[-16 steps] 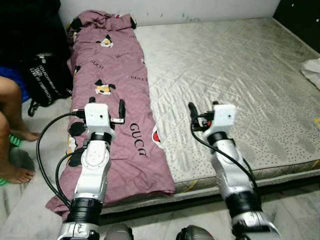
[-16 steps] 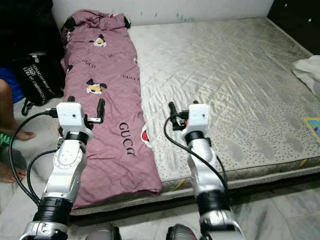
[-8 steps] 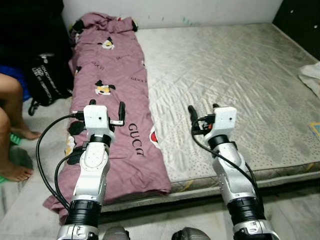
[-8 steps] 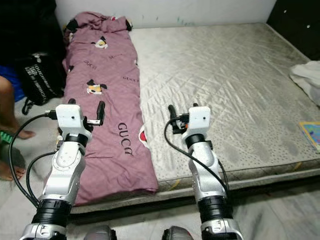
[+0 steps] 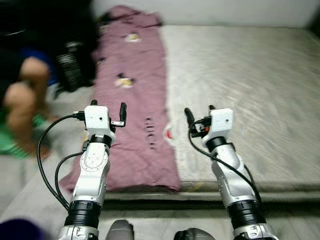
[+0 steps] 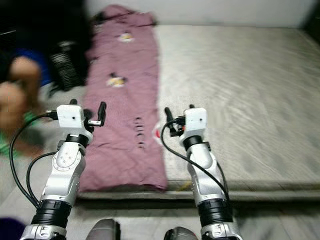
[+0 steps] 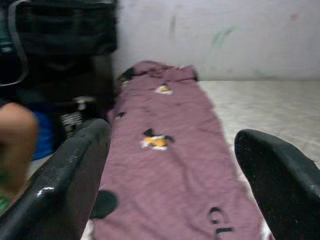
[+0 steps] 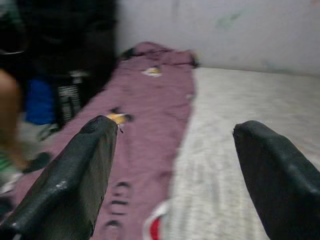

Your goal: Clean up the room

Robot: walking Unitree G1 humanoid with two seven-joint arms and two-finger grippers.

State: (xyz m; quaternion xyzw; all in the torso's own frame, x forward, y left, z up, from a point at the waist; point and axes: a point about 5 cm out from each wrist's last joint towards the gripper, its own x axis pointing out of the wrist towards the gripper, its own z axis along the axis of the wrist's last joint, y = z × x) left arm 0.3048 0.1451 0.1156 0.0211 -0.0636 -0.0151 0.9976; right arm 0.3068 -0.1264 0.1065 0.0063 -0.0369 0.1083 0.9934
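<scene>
Along the left edge of the bare grey mattress lies a long mauve blanket, stretched from the white wall at the head of the mattress down to its near edge, where the cloth hangs slightly over the side. Printed on the blanket are small cartoon figures and dark lettering, too blurred to read. Both head views are smeared with motion blur.

Above the near part of the blanket, close to its outer edge, the left gripper is held up in the air with its two black fingers spread apart and nothing between them. In its wrist view the fingers frame the blanket running away toward the wall.

Over the mattress just beside the blanket's inner edge, the right gripper hovers at about the same height, likewise spread wide and empty. Its wrist view shows the fingers with the seam between blanket and mattress in the gap. Black cables loop from both silver arms.

On the floor beside the mattress, on the blanket's side, stands a black bag with white print. Nearer than the bag, a person's bare legs appear as a blur, with something green under the feet.
</scene>
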